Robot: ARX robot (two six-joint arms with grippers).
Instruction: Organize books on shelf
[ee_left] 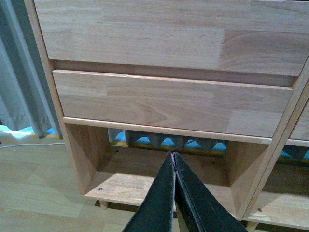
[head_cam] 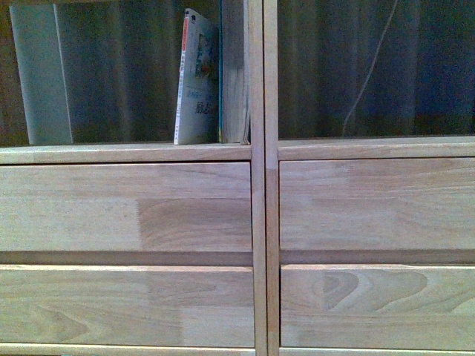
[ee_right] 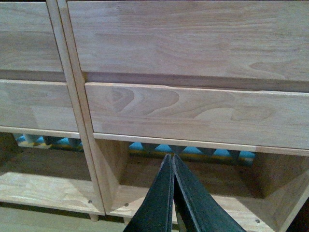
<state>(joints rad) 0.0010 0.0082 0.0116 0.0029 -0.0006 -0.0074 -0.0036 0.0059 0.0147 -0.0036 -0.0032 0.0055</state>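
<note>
Both sets of jaws are clenched on nothing, left gripper (ee_left: 174, 155) and right gripper (ee_right: 172, 157) facing the shelf (head_cam: 257, 222). White paperback (head_cam: 196, 81) leans against the teal book (head_cam: 233, 74), upper left compartment's right end.

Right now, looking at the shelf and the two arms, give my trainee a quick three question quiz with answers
1. True or false: the white paperback stands in the right column of the shelf.
2. Which is closer to the centre post: the paperback or the teal book?
3. Multiple choice: the left tool and right tool are A) both open, B) both shut and empty, C) each holding a book.

Key:
1. False; it stands in the left column's upper compartment.
2. The teal book, against the post.
3. B.
</note>
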